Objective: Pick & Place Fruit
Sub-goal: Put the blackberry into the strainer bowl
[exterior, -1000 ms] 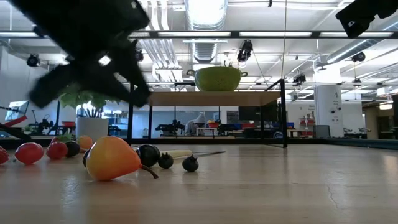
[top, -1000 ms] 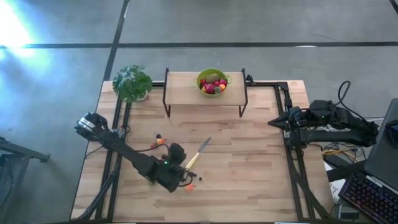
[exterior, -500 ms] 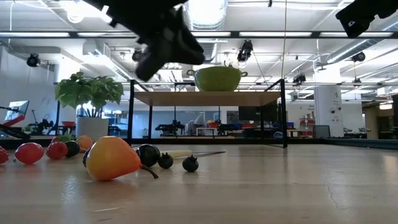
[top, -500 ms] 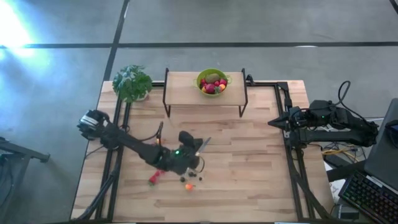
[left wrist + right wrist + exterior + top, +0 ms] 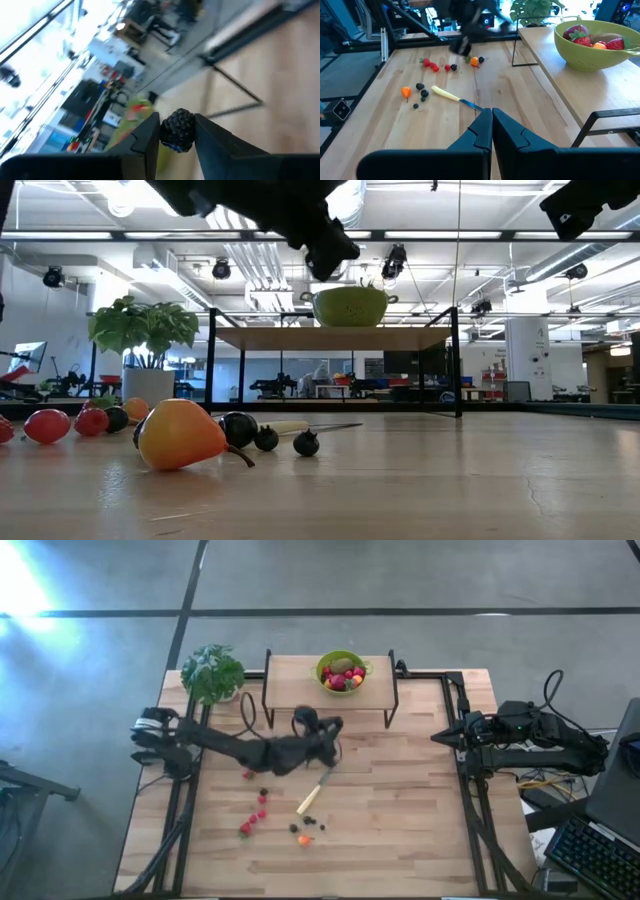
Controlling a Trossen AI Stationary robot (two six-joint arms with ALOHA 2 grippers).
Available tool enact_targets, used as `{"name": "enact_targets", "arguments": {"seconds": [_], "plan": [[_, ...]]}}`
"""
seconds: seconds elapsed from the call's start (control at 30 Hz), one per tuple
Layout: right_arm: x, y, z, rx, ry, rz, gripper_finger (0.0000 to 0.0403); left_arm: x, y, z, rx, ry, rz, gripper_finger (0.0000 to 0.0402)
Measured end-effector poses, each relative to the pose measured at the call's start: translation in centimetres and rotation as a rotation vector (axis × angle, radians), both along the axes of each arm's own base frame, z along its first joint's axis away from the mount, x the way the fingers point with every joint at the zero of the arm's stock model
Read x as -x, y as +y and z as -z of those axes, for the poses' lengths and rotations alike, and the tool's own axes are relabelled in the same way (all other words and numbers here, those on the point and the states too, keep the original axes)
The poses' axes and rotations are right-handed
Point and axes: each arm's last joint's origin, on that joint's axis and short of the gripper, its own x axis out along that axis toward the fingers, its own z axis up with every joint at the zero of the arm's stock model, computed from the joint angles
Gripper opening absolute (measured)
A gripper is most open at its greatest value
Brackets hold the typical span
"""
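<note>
My left gripper hangs over the table's middle, just short of the raised wooden shelf, shut on a dark bumpy berry. In the low view it is high above the tabletop. A green bowl with red fruit and a brown-green ball stands on the shelf. More fruit lies on the table: red pieces, an orange one and dark berries. My right gripper waits shut at the table's right edge. My left gripper pinches the dark berry by its two opposite sides between its two fingers. The fingers lie about level, coming from the table's left. The berry is lifted clear of the table.
A pale-handled knife lies among the loose fruit. A leafy potted plant stands at the far left corner. The shelf's black legs stand on the table's far half. Bare wood spreads between the knife and my right gripper.
My left gripper has risen from the loose fruit near the table's front and swung toward the far edge and the right, up to the shelf. It has rolled and tipped up to about level on the way. The loose fruit and the knife lie as before.
</note>
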Motion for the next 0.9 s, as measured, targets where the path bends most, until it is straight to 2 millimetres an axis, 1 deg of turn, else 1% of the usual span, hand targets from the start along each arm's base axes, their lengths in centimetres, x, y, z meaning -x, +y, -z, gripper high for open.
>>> {"name": "enact_targets", "arguments": {"seconds": [0.23, 0.37, 0.5, 0.67, 0.77, 0.9], "plan": [[0.0, 0.0, 0.0, 0.000, 0.000, 0.000, 0.0008, -0.9, 4.9, -3.7, 0.079, -0.188, -0.128, 0.0111], [0.0, 0.0, 0.0, 0.000, 0.000, 0.000, 0.0008, -1.0, 7.5, -4.9, 0.125, -0.225, -0.168, 0.0112], [0.0, 0.0, 0.0, 0.000, 0.000, 0.000, 0.0008, -1.0, 10.5, -5.5, 0.252, -0.190, -0.152, 0.0112], [0.0, 0.0, 0.0, 0.000, 0.000, 0.000, 0.0008, -0.1, 14.2, -5.7, 0.453, -0.208, -0.177, 0.0112], [0.0, 0.0, 0.0, 0.000, 0.000, 0.000, 0.0008, 0.3, 15.6, -5.7, 0.545, -0.216, -0.163, 0.0112], [0.0, 0.0, 0.0, 0.000, 0.000, 0.000, 0.0008, 0.9, 16.9, -5.3, 0.658, -0.221, -0.126, 0.0112]]}}
